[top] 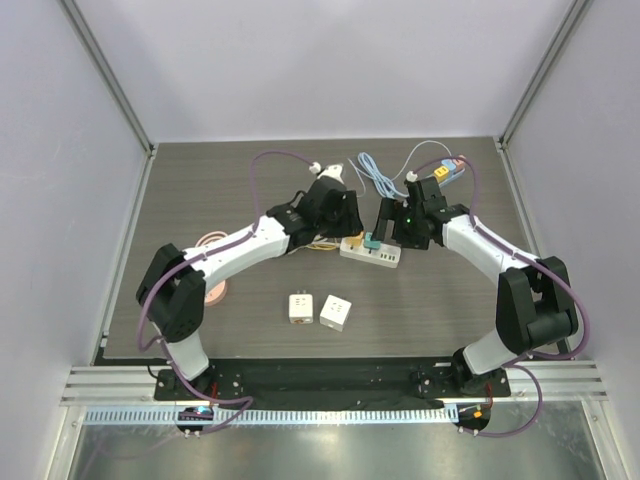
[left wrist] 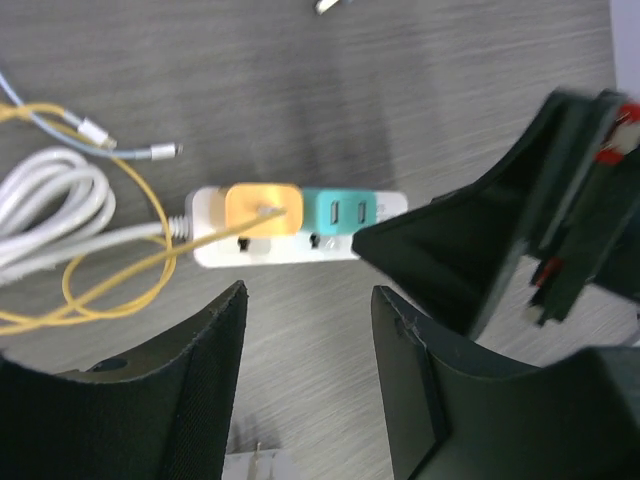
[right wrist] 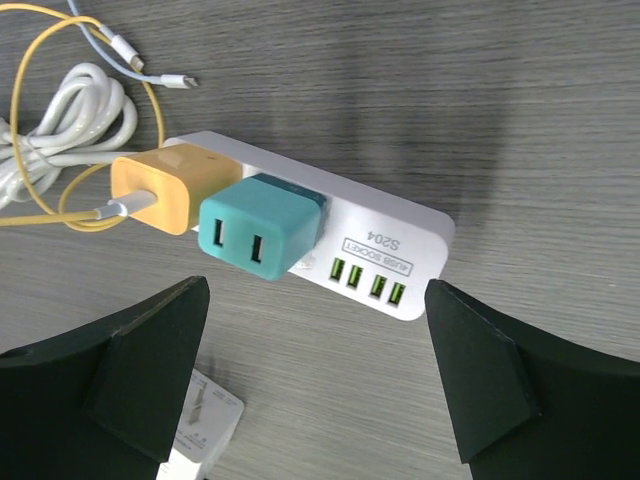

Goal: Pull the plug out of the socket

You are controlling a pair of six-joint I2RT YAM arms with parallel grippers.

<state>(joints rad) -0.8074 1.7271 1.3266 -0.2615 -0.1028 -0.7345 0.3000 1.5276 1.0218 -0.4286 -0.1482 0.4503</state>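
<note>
A white power strip (top: 372, 252) lies on the table's middle with a yellow plug (top: 352, 241) and a teal plug (top: 368, 243) seated in it side by side. My left gripper (top: 338, 226) hovers over its left end, open and empty. My right gripper (top: 392, 228) hovers over its right end, open and empty. In the left wrist view the gripper (left wrist: 309, 300) sits just short of the strip (left wrist: 210, 240), yellow plug (left wrist: 262, 210) and teal plug (left wrist: 338, 211). In the right wrist view the gripper (right wrist: 316, 290) is near the teal plug (right wrist: 262, 232), yellow plug (right wrist: 170, 185) and strip (right wrist: 400, 235).
Two loose white adapters (top: 299, 308) (top: 336, 312) lie in front of the strip. A coiled white cord (left wrist: 50, 200) and a yellow cable (left wrist: 100, 290) trail left of it. Blue-white cables (top: 375, 170) and small plugs (top: 445, 170) lie at the back. A pink coil (top: 214, 290) lies at the left.
</note>
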